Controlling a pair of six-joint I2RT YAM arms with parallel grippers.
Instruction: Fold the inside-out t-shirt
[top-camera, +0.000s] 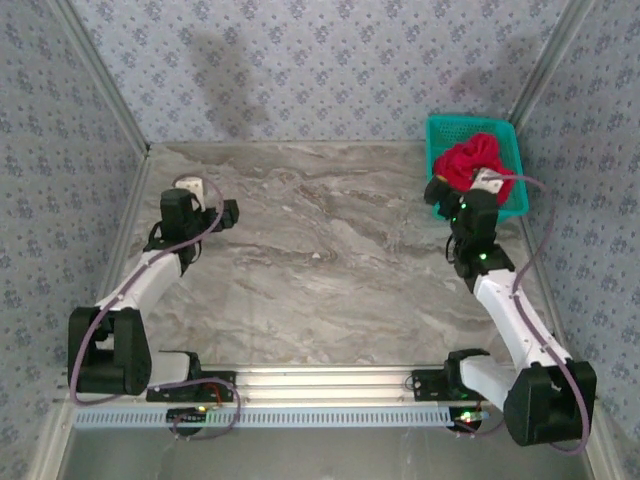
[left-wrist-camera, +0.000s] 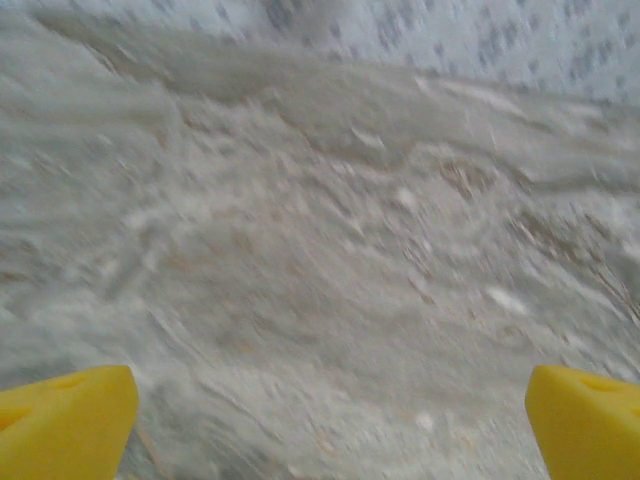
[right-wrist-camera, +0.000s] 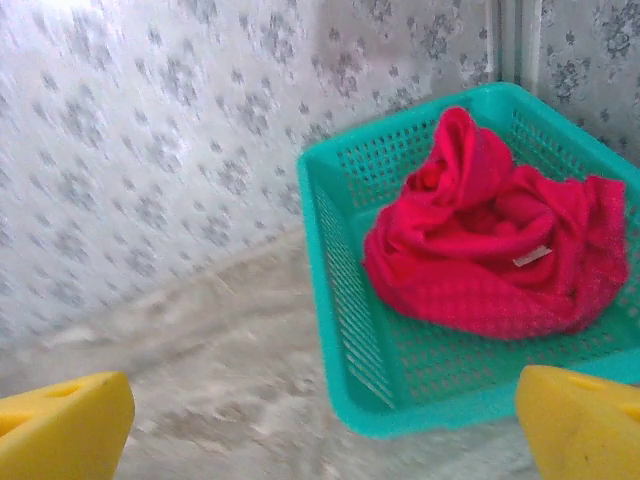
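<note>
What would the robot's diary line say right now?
shirt: crumpled bright red cloth t-shirt in teal plastic mesh basket | left gripper: open, empty | right gripper: open, near basket

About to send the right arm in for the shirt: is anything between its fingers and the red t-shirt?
Only the near wall of the teal basket. The red t-shirt lies bunched inside the basket, and the open right fingers face it from outside that wall. Nothing else visible lies between them. Going over the rim looks clear.
</note>
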